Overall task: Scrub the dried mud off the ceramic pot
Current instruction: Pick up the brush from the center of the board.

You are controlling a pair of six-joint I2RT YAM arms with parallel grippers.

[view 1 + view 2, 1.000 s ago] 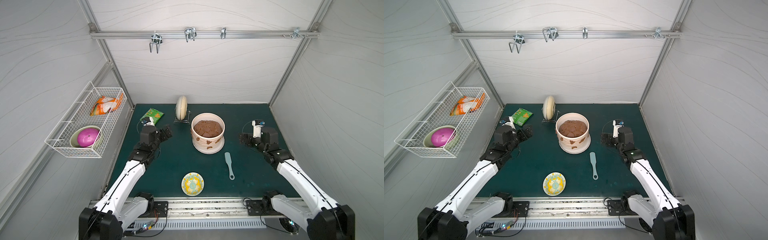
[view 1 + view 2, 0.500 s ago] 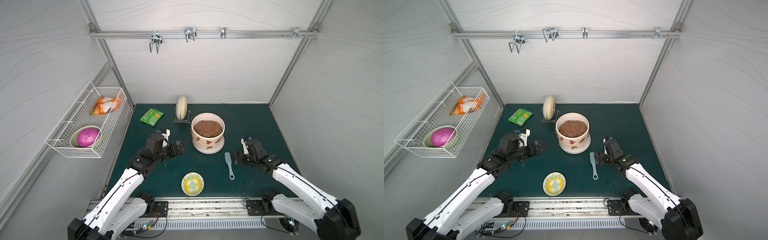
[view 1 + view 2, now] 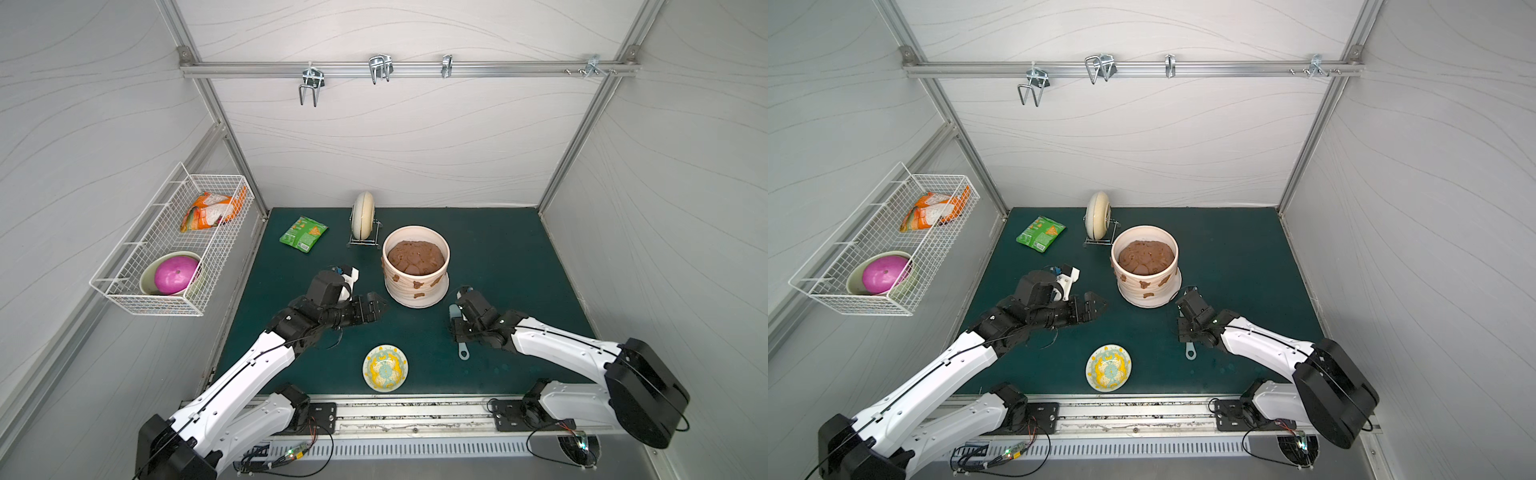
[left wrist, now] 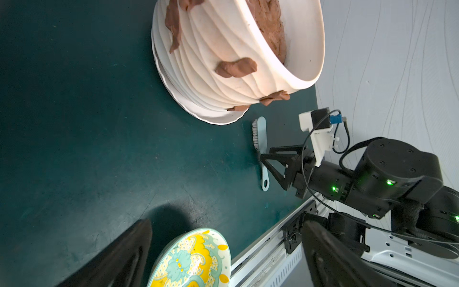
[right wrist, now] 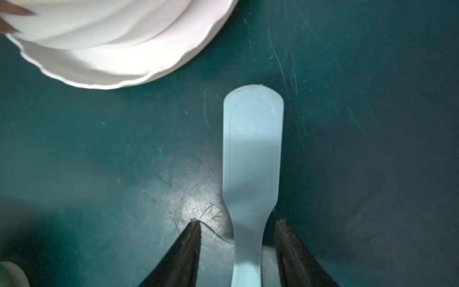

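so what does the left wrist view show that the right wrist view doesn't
Only the left wrist view shows the scrub brush's bristles, the soil inside the ceramic pot, clear patches of dried mud on its wall, and the right gripper from outside. Only the right wrist view shows its fingertips either side of the handle's neck, gaps on both sides. Both show the brush, the pot's flared base and the green mat.

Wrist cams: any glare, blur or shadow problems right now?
Right wrist view: ceramic pot overexposed and soft, brush partly in shadow, right fingers blurred. Left wrist view: dried mud on the pot sharp; left fingers dark, out of focus.
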